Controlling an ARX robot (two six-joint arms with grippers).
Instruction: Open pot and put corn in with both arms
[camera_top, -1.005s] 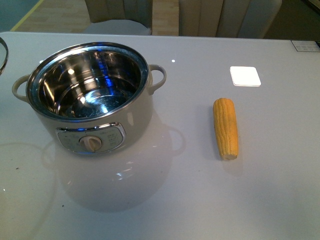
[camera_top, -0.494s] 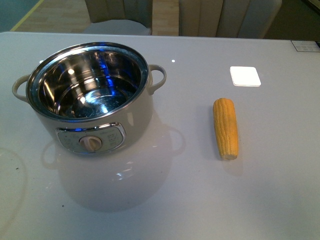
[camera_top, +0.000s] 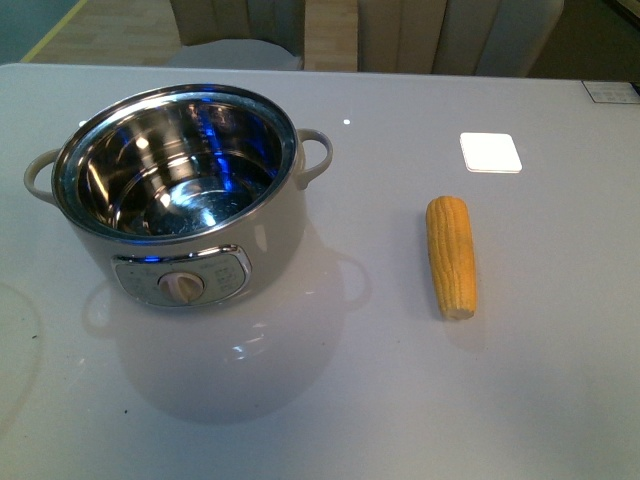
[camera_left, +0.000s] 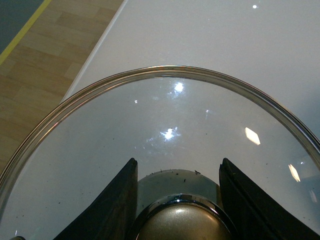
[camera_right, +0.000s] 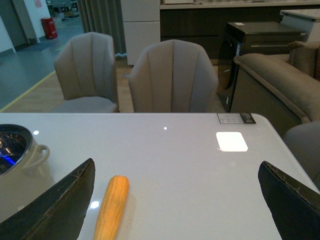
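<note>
- The left gripper (camera_left: 177, 162) pinches the round metal knob (camera_left: 180, 227) of a glass lid (camera_left: 165, 110); its 2 black fingers (camera_left: 112, 207) press against the knob from either side.
- The lid is clear with a metal rim. Through and past it the wrist view shows white table surface, 1 table edge and wooden floor beyond that edge.
- The right gripper (camera_right: 176, 167) is spread wide with nothing between its 2 fingers, which stand at opposite sides of its wrist view. It hangs above the table (camera_top: 380, 400), looking toward the far edge.
- The pot (camera_top: 272, 235) stands upright on the left half of the table, uncovered. Its front panel and round dial (camera_top: 182, 287) face the near edge, and a loop handle sticks out on each of its 2 sides.
- The pot's shiny steel inside carries blue reflections.
- The corn (camera_top: 451, 256) lies flat on the right half of the table, well apart from the pot. It runs from near to far, with the thicker rounded end toward the far edge.
- A bright white square (camera_top: 490, 152) shows on the table past the corn, nearer the far edge; whether it is an object or a reflection cannot be told.
- A small label (camera_top: 610, 91) sits at the far right corner.
- 2 padded chairs (camera_right: 172, 75) stand behind the far edge, with a sofa (camera_right: 280, 75) farther right.
</note>
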